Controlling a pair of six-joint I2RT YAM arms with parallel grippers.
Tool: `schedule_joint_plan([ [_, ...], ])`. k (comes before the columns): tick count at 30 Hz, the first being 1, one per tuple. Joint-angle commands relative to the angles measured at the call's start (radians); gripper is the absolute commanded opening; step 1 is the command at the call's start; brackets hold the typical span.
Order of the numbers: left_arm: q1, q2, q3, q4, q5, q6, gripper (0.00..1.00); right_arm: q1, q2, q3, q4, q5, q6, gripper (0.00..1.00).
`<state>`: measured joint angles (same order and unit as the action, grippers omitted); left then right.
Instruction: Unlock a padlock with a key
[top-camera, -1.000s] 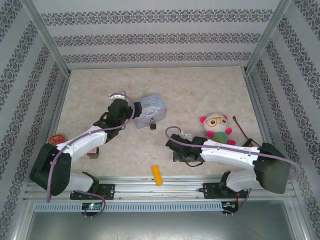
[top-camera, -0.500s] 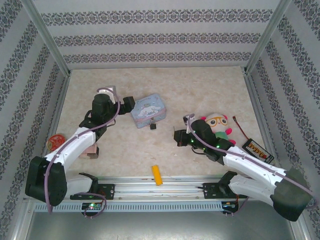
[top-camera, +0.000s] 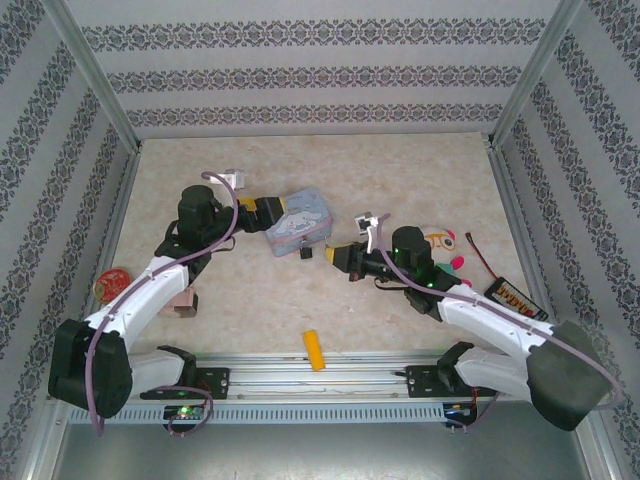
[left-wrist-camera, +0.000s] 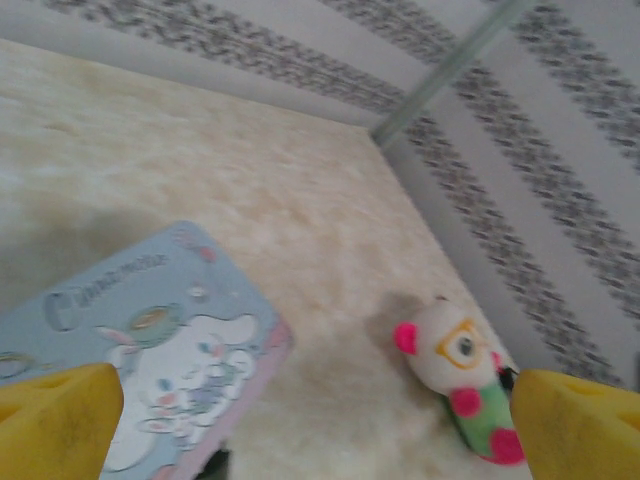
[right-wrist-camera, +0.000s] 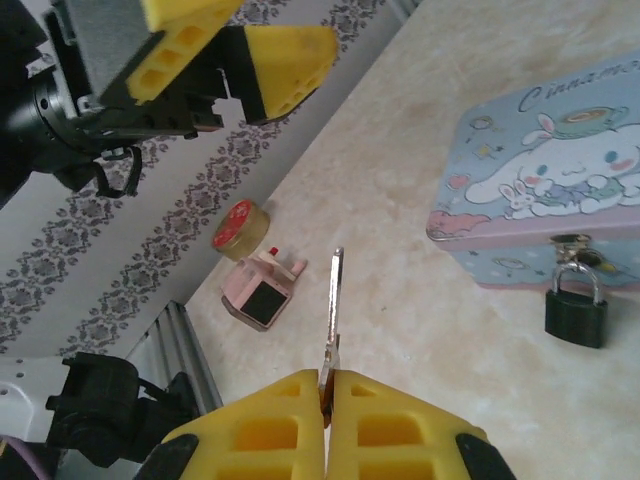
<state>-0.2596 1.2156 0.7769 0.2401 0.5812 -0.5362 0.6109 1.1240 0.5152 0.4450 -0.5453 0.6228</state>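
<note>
While patterned-wallpaper walls (top-camera: 300, 80) enclose the beige marbled tabletop (top-camera: 400, 170), one black padlock (right-wrist-camera: 575, 316) hangs from one pale-blue cartoon tin (right-wrist-camera: 540, 180), the left gripper (top-camera: 264, 210) gapes, and the right gripper (right-wrist-camera: 325, 395) pinches one thin silvery key (right-wrist-camera: 336, 300).

The left arm (top-camera: 150, 287) and the right arm (top-camera: 492, 312) are built alike: smooth white plastic shells between bulky matt-black joint housings, each on a black base; a thin mauve cable (top-camera: 96, 365) runs in loose loops along each arm; a small green light (top-camera: 399, 241) glows by the right wrist. The left pincer (top-camera: 268, 209) and the right pincer (right-wrist-camera: 327, 385) carry blocky yellow plastic fingers (right-wrist-camera: 270, 430) pierced by rectangular cut-outs; behind the left one's fingers sit a grey block and a black body.
</note>
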Motion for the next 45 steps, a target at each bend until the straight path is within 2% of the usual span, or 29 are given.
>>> schedule_joint_plan([
  [1, 0.01, 0.026, 0.046, 0.1, 0.228, -0.059, 0.99, -0.013, 0.053, 0.032, 0.168, -0.116, 0.047, 0.0],
  [4, 0.01, 0.037, 0.048, 0.11, 0.294, -0.083, 0.99, -0.016, 0.112, 0.061, 0.224, -0.163, 0.073, 0.0],
  [7, 0.006, 0.047, 0.044, 0.113, 0.336, -0.1, 0.93, -0.016, 0.175, 0.106, 0.256, -0.218, 0.097, 0.0],
  [14, -0.006, 0.07, 0.028, 0.123, 0.407, -0.119, 0.76, -0.017, 0.259, 0.156, 0.344, -0.275, 0.149, 0.0],
  [27, -0.047, 0.14, 0.016, 0.291, 0.512, -0.207, 0.45, -0.015, 0.311, 0.187, 0.411, -0.306, 0.194, 0.0],
  [31, -0.056, 0.144, 0.015, 0.294, 0.516, -0.212, 0.41, -0.014, 0.311, 0.186, 0.416, -0.306, 0.195, 0.0],
  [37, -0.063, 0.147, 0.015, 0.277, 0.516, -0.206, 0.3, -0.017, 0.316, 0.184, 0.422, -0.305, 0.195, 0.0],
  [45, -0.074, 0.135, 0.015, 0.235, 0.519, -0.18, 0.29, -0.017, 0.315, 0.184, 0.425, -0.299, 0.193, 0.0],
])
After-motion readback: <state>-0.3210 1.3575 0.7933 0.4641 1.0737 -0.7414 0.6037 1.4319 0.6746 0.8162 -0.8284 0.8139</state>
